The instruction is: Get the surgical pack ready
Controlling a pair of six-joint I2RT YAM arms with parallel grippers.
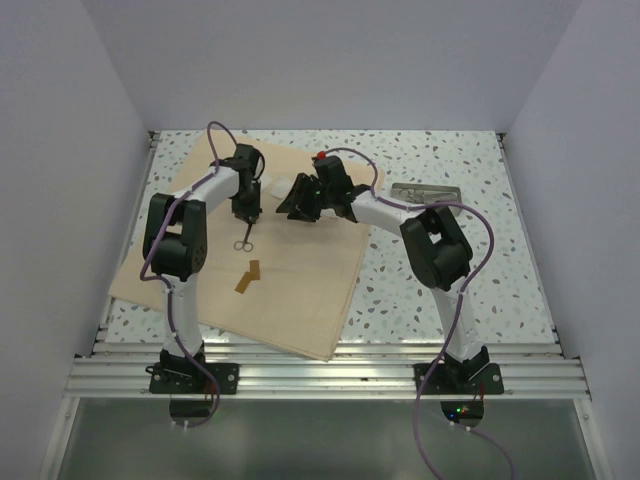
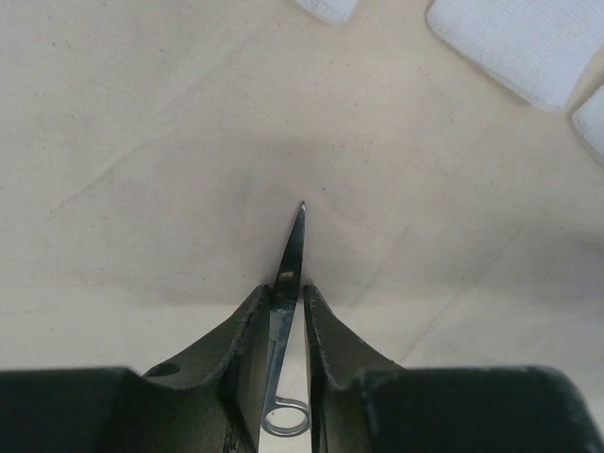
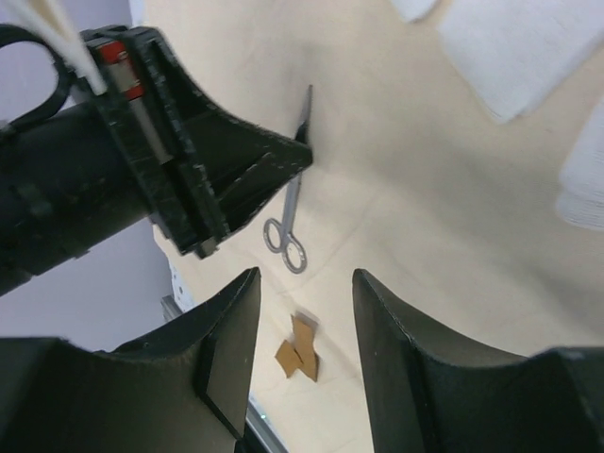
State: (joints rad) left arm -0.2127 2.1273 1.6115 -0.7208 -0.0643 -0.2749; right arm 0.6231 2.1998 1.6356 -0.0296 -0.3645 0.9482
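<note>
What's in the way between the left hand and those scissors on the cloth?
Nothing visible. The left hand straddles the scissors, which lie on the tan fabric sheet; the gauze squares sit well beyond them.

No legible writing in any view.

No letters, numbers, brand marks or signs can be read on the tan fabric sheet, the scissors, the gauze squares, the grey tray at the far right of the worktop, or the small brown pieces near the left (these are too small and blurred to tell whether they carry any print).
</note>
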